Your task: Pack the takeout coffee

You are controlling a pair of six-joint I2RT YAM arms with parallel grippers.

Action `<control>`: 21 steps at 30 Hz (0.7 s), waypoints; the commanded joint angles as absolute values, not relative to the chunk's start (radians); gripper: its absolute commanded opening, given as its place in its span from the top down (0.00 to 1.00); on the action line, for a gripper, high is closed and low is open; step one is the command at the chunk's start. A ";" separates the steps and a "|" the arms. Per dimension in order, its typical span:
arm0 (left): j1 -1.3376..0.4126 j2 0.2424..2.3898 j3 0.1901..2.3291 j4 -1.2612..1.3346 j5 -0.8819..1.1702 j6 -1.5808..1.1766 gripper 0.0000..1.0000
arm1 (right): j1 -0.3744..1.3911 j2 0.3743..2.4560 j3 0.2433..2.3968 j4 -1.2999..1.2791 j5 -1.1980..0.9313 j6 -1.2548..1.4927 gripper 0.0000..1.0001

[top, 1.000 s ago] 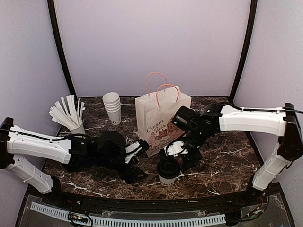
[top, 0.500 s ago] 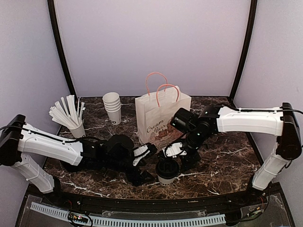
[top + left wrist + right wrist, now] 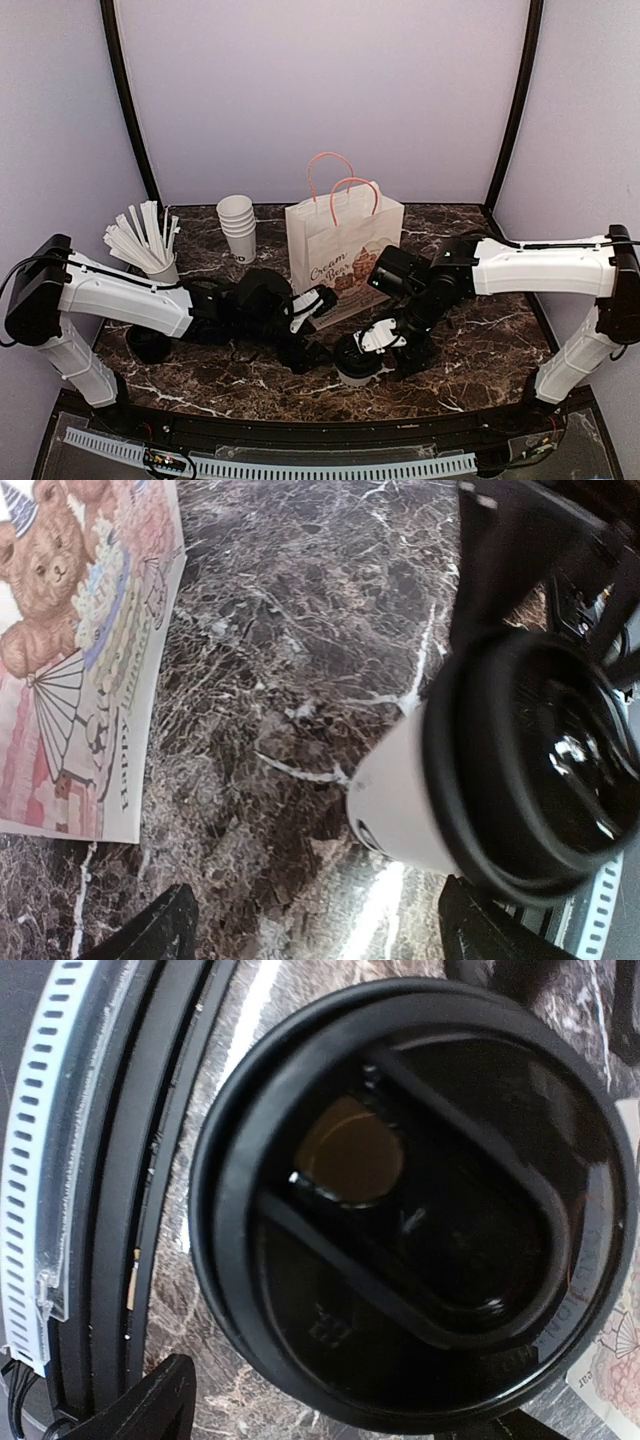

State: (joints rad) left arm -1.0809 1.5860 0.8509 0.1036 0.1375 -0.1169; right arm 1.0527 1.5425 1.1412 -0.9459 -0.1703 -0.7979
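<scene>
The takeout coffee (image 3: 356,364) is a small white cup with a round black lid, standing near the table's front edge. In the left wrist view its white side (image 3: 398,805) and lid (image 3: 530,770) lie ahead to the right. My left gripper (image 3: 312,338) is open and empty just left of the cup, fingertips (image 3: 158,932) wide apart. My right gripper (image 3: 388,345) hangs close over the cup from the right. The lid (image 3: 410,1200) fills its view, and its jaws are open, one on each side of the lid's edge. The paper bag (image 3: 338,250) stands behind.
The bag has pink handles and a bear print (image 3: 70,630); its corner (image 3: 615,1355) is near the lid. A stack of white cups (image 3: 238,228) and a cup of wrapped straws (image 3: 150,250) stand at the back left. A black rail (image 3: 110,1160) runs along the front edge.
My left gripper has moved right, up to the cup. My right gripper has moved toward the front and lower over the lid. The cup has stayed in place.
</scene>
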 commanded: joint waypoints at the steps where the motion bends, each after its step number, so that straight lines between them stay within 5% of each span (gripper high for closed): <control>1: -1.051 1.615 0.900 0.118 0.149 -0.080 0.14 | 1.091 1.512 1.136 -0.958 -0.201 -0.776 0.19; 21: -1.026 1.478 0.847 0.024 0.107 -0.090 0.14 | 0.974 1.449 1.188 -1.022 -0.139 -0.811 0.19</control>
